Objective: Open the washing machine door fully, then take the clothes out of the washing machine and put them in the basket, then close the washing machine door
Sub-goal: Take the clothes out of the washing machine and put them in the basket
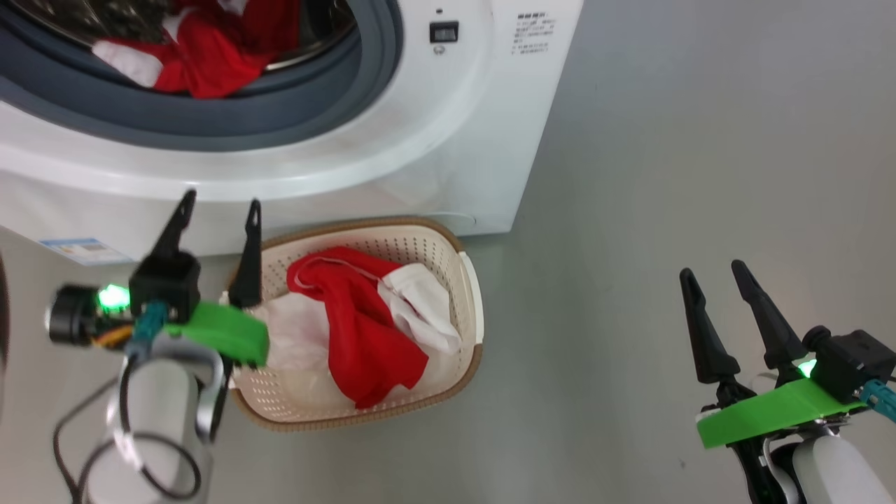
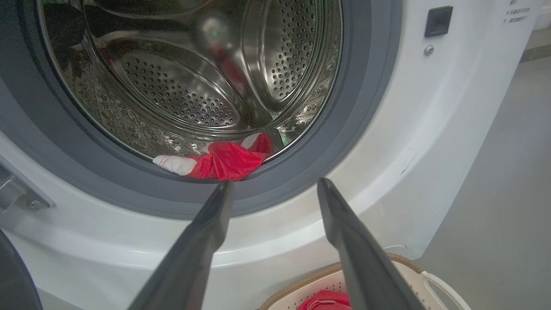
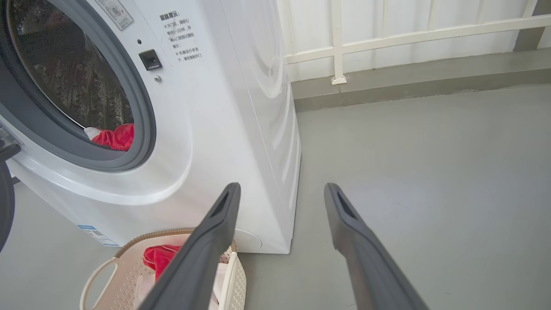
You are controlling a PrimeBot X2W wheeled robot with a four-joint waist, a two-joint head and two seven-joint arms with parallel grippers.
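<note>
Left gripper [image 2: 275, 183], open, empty: should clear the gasket [image 2: 366, 94] and pinch the red garment [image 2: 228, 161] mid-bunch; right gripper [image 1: 712, 271] open, idle.

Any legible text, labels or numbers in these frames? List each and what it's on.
"温馨提示:" is the heading of the printed notice on the washing machine front; the lines under it are too small to read reliably.
Sticker above the drum opening: too small to read.
Blue label low on the front: blurred, unreadable.
No brand name or number is legible.
</note>
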